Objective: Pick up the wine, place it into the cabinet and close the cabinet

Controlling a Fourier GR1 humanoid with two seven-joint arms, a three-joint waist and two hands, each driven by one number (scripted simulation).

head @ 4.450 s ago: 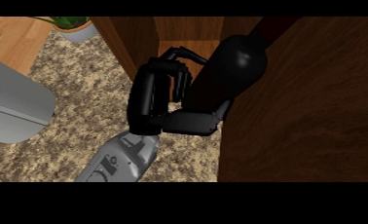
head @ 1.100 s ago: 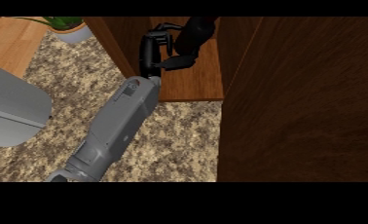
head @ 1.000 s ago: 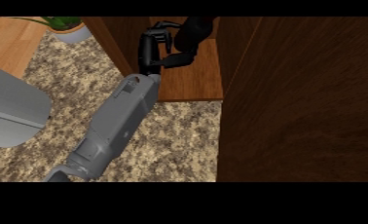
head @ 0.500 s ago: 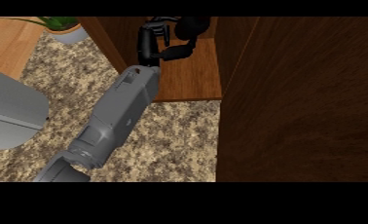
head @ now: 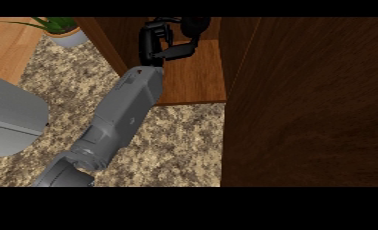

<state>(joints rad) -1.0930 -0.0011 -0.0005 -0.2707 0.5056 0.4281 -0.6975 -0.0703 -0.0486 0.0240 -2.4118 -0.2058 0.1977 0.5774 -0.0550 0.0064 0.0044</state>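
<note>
Since a moment ago the grey forearm has hardly moved, with the dark wine bottle (head: 196,25) still in the cabinet. Nearest the viewer, the arm enters from the lower left edge above the speckled brown-and-cream granite counter (head: 181,144), its smooth grey casing running diagonally up and to the right. At the left edge sits a rounded pale grey object (head: 18,124), its identity unclear. At right, the open cabinet door (head: 303,109) fills much of the view, a tall panel of dark wood with fine vertical grain. Beyond the counter's edge lies the cabinet's floor, a flat board of warm reddish-brown wood, flanked by darker side walls. At the arm's far end the left hand (head: 157,44), black and glossy, is held over the shelf with its fingers curled round the bottle and its thumb reaching across beneath; the bottle shows as a rounded dark shape just right of the fingers, at the top of the view, largely hidden, and whether it rests on the shelf cannot be told. Farthest off, at upper left, a green plant in a pale pot (head: 65,33) stands on the counter beside a strip of light wood.
</note>
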